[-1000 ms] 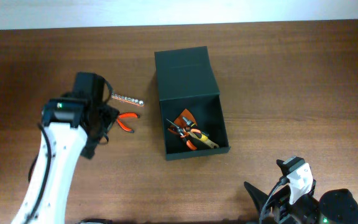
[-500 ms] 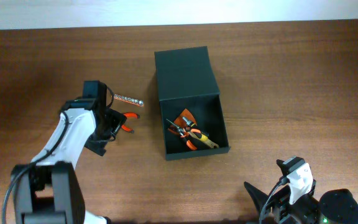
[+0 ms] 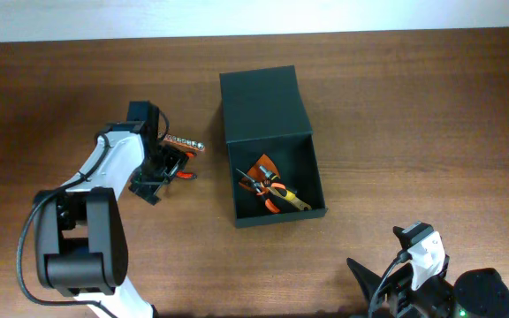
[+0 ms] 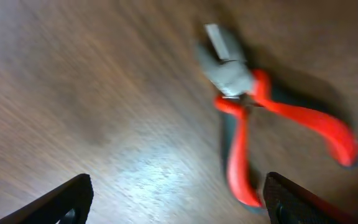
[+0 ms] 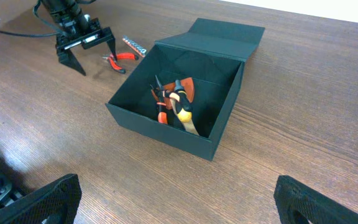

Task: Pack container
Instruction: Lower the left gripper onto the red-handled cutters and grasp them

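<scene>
Quick look from my remote seat: the container (image 3: 294,159) sits around the middle of the table (image 3: 414,106), flap lid folded flat away from my side, so the box is wide open. On the floor of it is a little pile of orange-handled hand tools (image 3: 268,185), spread across the middle.

The left gripper (image 4: 179,202) is down low over the wood just left of the box, fingers spread wide and grasping nothing. The red-handled pliers (image 4: 250,99) lie flat on the table between and just ahead of the fingertips. The wrist view is blurry, so I can't tell whether the right-hand finger touches a handle. A small strip of bits (image 3: 184,141) lies just beyond the pliers.

The right gripper (image 5: 176,186) hangs near the table's near right corner, well apart from the box, fingers released and nothing between them.
</scene>
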### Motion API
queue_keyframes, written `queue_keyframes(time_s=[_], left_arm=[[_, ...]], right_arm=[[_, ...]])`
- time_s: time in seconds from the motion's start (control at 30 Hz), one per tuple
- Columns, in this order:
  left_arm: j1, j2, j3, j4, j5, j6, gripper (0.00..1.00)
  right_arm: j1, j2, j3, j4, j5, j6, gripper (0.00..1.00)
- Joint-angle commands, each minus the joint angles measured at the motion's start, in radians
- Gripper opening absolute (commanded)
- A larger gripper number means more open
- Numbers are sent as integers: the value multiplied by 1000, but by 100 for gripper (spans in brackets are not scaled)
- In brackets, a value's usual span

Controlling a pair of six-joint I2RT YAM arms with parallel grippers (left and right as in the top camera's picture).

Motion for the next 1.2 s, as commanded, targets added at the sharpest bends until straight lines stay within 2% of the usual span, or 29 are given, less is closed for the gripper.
queue_keyframes(time_s=[0.0, 0.23, 0.4, 0.63, 0.73, 0.8, 0.9, 1.1, 1.17], left_arm=[[-6, 12, 35, 0, 11, 19, 90], [-6, 20, 38, 14, 11, 13, 90], [-11, 68, 38, 34, 11, -69, 90], [-36, 109, 39, 52, 19, -90, 89], [-36, 110, 39, 45, 28, -90, 70], [-37, 110, 39, 39, 35, -90, 61], [-39, 110, 39, 16, 38, -90, 52], [-39, 110, 38, -46, 37, -90, 42], [-39, 110, 38, -63, 38, -90, 32]], right_arm=[[5, -8, -3, 3, 13, 8, 99], [5, -8, -3, 3, 13, 8, 99], [5, -8, -3, 3, 13, 8, 99], [5, -8, -3, 3, 13, 8, 99], [5, -8, -3, 3, 13, 8, 99], [5, -8, -3, 3, 13, 8, 99], [5, -8, -3, 3, 13, 8, 99], [5, -8, -3, 3, 13, 8, 99], [5, -8, -3, 3, 13, 8, 99]])
